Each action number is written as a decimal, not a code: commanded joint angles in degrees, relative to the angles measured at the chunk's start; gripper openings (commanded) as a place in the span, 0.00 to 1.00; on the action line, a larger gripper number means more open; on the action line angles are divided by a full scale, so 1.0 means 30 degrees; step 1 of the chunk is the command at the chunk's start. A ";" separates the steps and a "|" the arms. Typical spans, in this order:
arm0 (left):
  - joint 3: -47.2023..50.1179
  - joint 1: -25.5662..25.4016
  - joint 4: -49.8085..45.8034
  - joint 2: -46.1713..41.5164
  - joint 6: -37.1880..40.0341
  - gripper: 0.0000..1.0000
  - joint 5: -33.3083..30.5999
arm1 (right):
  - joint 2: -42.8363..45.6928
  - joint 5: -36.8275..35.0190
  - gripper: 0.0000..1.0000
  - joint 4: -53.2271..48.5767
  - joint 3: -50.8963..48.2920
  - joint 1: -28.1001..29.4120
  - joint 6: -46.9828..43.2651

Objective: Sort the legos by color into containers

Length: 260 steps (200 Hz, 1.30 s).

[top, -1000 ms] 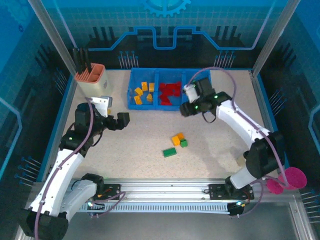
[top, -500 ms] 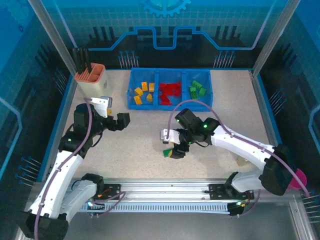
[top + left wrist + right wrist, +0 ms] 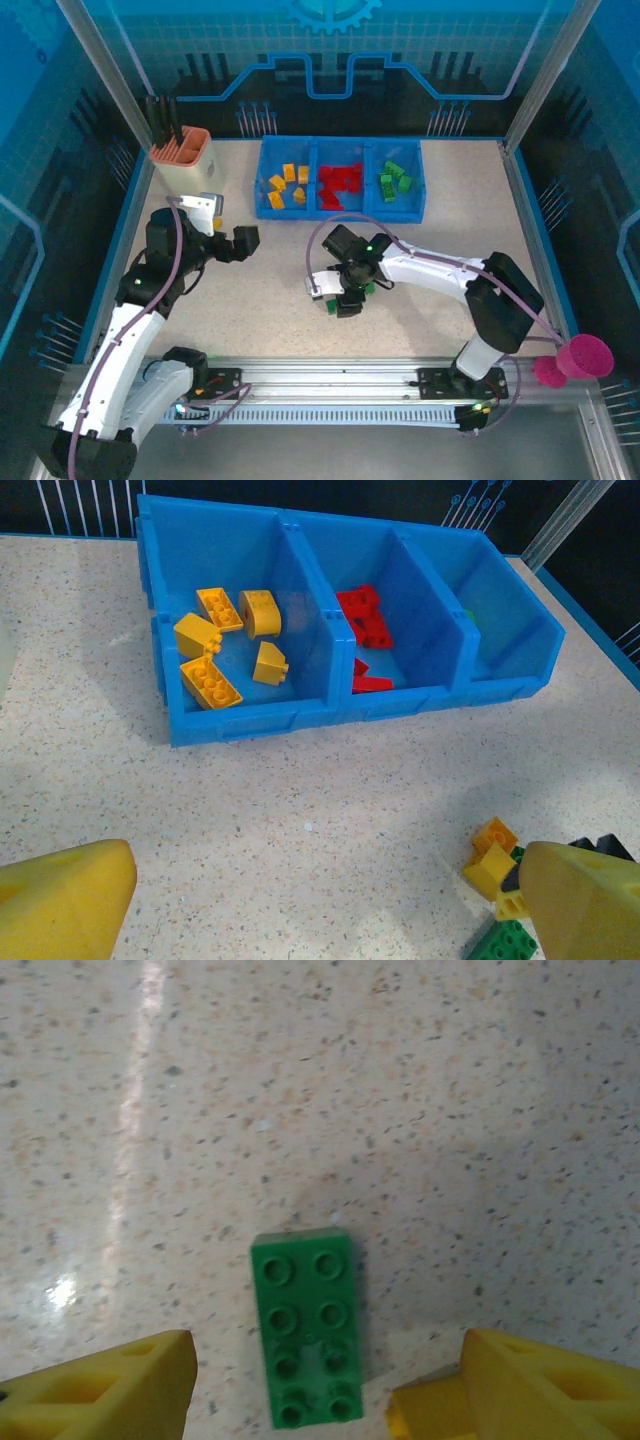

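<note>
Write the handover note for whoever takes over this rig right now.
Left gripper: jaws open, empty, hovering over the table left of centre.
Right gripper: jaws open, astride the green oblong plastic brick lying flat on the table, not gripping it.
Done: low blue plastic tray holds yellow-orange bricks in the left compartment, red bricks in the middle, green bricks in the right.
Left: that green brick, plus the smaller green brick and the loose yellow-orange bricks beside it.
</note>
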State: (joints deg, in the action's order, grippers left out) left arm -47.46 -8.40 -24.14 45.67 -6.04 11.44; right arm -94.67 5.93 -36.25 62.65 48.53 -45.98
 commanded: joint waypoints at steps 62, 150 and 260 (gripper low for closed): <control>-0.0152 0.0194 -0.0108 0.0039 0.0505 0.99 -0.0327 | -0.2288 0.0028 0.75 -0.0104 0.0780 0.0149 0.0269; -0.0147 0.0225 -0.0154 0.0026 0.0521 0.99 -0.0298 | -0.2798 -0.0407 0.64 0.0067 0.0284 0.0191 -0.0046; -0.0124 0.0223 -0.0215 -0.0120 0.0544 0.99 -0.0262 | -0.2849 -0.1552 0.43 0.0363 -0.0405 0.0749 -0.0546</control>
State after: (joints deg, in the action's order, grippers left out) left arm -47.46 -8.34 -24.16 45.78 -5.61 10.81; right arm -102.83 1.48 -35.05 62.41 49.84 -47.07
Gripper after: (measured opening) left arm 0.994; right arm 0.448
